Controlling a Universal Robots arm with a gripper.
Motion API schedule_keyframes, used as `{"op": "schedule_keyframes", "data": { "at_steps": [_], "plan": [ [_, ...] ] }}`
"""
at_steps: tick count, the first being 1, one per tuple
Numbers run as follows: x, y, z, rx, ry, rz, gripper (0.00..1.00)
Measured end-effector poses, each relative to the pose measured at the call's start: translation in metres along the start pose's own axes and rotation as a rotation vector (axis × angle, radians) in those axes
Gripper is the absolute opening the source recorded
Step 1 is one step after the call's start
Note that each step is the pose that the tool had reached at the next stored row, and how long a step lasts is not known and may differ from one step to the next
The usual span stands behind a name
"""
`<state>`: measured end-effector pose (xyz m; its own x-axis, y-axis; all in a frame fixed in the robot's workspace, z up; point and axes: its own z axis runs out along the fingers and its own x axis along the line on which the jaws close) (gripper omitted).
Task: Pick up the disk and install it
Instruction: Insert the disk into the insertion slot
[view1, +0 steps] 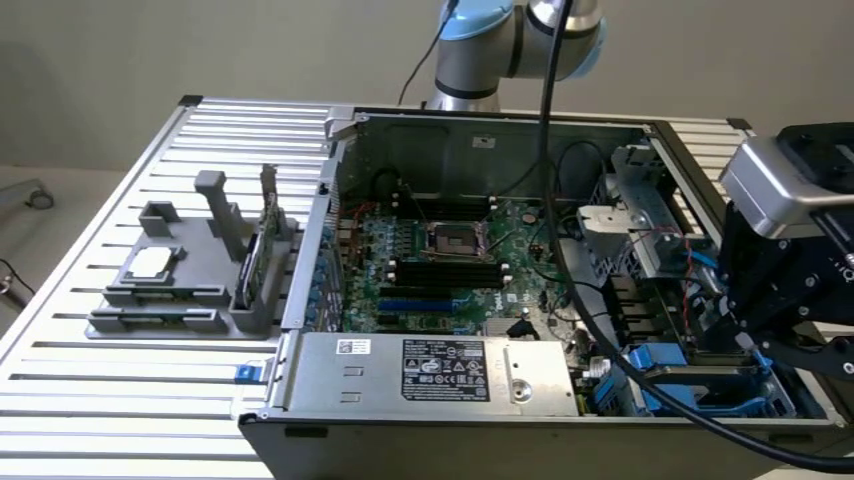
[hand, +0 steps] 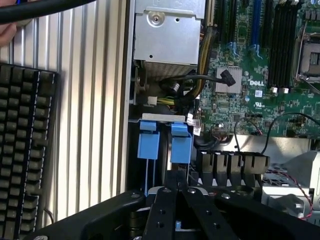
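Observation:
The disk sits in the drive bay at the front corner of the open computer case, on the exterior view's right, and its blue carrier (view1: 694, 388) shows there. In the wrist view two blue carrier tabs (hand: 181, 145) stand just ahead of my fingertips. My gripper (hand: 177, 176) is shut, with the black fingers (hand: 161, 210) pressed together and their tips against the blue plastic. Whether they pinch a thin part of it I cannot tell. In the exterior view the gripper (view1: 738, 342) reaches down into that bay beside the case's side wall.
A grey power-supply box (view1: 427, 370) with a sticker fills the case's front. The green motherboard (view1: 441, 260) lies behind it. A grey fixture (view1: 187, 270) holding parts stands on the slatted table at the exterior view's left. A black keyboard (hand: 25, 150) lies beside the case. Cables cross the bay.

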<state>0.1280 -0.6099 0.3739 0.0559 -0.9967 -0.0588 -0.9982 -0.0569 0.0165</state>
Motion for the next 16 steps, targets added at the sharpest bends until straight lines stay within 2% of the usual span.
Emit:
{"op": "schedule_keyframes", "data": {
  "at_steps": [16],
  "plan": [
    [-0.001,-0.0022,0.0291,0.0000,-0.0026,-0.003,0.11]
  ]
}}
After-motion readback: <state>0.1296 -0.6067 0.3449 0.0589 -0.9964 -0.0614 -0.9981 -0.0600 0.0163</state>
